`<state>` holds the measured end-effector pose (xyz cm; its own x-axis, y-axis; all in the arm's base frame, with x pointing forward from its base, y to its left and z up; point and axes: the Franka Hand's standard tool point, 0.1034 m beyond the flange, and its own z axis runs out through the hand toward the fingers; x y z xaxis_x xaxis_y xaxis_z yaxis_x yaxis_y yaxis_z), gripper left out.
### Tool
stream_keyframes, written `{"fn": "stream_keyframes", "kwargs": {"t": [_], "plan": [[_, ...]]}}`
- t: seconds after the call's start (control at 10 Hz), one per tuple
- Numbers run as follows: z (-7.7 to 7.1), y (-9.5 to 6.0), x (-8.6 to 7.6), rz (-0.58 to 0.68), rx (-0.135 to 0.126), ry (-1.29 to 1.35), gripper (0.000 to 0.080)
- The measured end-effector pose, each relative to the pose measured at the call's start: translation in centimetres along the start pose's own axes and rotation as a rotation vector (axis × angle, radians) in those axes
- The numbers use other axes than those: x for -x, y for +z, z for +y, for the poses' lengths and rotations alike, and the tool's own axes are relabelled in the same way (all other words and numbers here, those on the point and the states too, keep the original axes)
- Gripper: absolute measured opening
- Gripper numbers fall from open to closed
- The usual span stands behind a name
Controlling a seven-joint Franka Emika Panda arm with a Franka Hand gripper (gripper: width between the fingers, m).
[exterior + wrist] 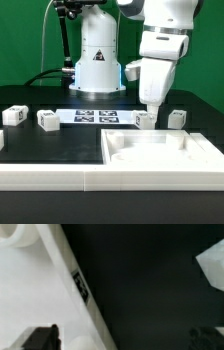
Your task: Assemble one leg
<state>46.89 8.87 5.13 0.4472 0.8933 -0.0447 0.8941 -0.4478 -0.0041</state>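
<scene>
Nearest the lens, the rim bar (60,180) is lying along the bottom, the square panel (120,150) behind it. At centre right my claw (148,108) is hanging above and to one side of the leg (147,120). In the wrist view my fingers (40,338) are gaping, holding nothing; I'm judging this the reach, needing next to centre over the leg and descend.

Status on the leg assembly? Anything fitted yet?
Done: nothing fitted; the legs sit loose and the panel has none attached. In hand: the open gripper is above and to one side of one leg, holding nothing. Left: grasp that leg and fit it.
</scene>
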Motion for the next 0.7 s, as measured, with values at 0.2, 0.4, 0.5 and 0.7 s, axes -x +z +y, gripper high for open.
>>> {"fn": "stream_keyframes", "kwargs": {"t": [0.2,0.4,0.5,0.7], "plan": [[-1.8,0.0,0.3,0.052,0.022,0.254,0.0649],[-2.6,-0.1,-0.4,0.061,0.005,0.513,0.0649],[-3.1,-0.1,-0.9,0.067,-0.011,0.661,0.0649],[-3.3,0.0,-1.2,0.083,-0.028,0.799,0.0649]]}}
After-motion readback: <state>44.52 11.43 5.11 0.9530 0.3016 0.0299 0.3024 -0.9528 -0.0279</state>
